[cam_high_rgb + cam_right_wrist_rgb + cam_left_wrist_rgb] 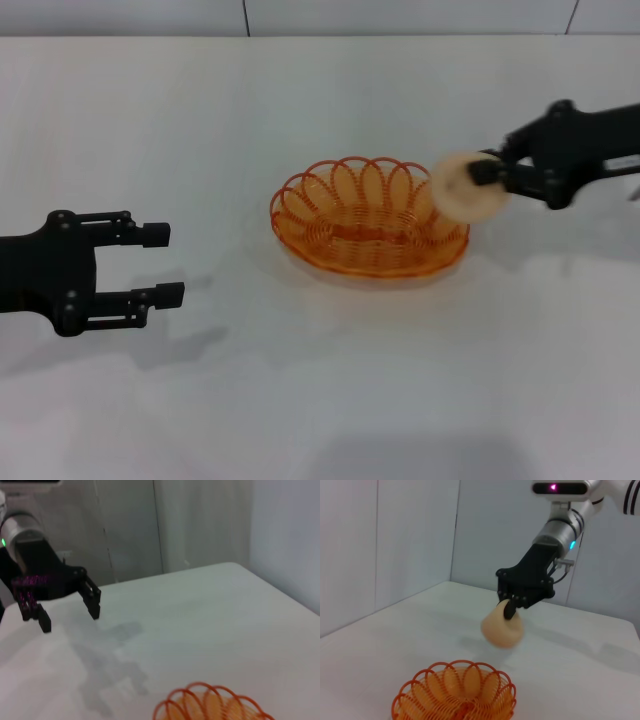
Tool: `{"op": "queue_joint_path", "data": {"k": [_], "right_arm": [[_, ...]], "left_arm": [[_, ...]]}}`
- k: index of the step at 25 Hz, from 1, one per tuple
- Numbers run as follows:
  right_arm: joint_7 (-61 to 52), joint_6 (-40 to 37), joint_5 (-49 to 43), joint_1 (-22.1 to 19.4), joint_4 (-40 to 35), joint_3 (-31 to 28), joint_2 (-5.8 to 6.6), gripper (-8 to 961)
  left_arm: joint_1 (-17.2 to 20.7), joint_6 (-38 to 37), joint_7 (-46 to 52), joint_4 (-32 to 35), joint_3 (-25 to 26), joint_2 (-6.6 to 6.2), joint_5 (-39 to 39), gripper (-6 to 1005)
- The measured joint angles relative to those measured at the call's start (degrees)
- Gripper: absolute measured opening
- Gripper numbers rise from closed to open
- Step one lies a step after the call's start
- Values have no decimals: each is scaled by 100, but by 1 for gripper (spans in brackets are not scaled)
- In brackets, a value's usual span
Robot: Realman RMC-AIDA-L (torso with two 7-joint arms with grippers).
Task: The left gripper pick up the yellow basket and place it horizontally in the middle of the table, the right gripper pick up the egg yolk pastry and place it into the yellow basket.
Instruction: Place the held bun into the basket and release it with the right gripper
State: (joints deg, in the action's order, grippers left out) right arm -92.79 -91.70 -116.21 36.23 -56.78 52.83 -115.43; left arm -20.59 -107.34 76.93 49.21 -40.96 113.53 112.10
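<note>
1. One pastry (468, 187), round and pale, is clamped in the right claw (482, 176) and held in the air over the basket's rim on the side toward the bench's right edge.
2. One orange-yellow basket (368, 217) rests flat near the middle of the white bench (320, 400), nothing visible inside it.
3. The left claw (160, 264) hovers near the left edge, well apart from the basket, fingers spread wide and holding nothing.
</note>
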Motion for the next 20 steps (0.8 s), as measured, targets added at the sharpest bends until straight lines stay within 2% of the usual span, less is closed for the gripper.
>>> {"op": "queue_joint_path", "data": {"k": [3,6,8,15,17,20], "right_arm": [[-3,476,351,204,420,528,-21,39],[28,1194,834,240,668,1195,-25,39],[40,1688,1050,215,698,1641,-33,38],[167,2510,1327,140,726,2692,-65,37],[207,2841,1542,78,727,2973,-66,80],[258,2977,1675,15,731,3095,-58,145]], "left_arm": [[-14,22,21,0,1,2,2,694],[-15,49,38,0,-2,0,5,694],[-14,61,40,0,-5,-1,5,694],[-12,66,49,0,1,-10,5,694],[-23,66,50,1,1,-20,5,694],[-30,66,51,0,1,-25,5,694]]}}
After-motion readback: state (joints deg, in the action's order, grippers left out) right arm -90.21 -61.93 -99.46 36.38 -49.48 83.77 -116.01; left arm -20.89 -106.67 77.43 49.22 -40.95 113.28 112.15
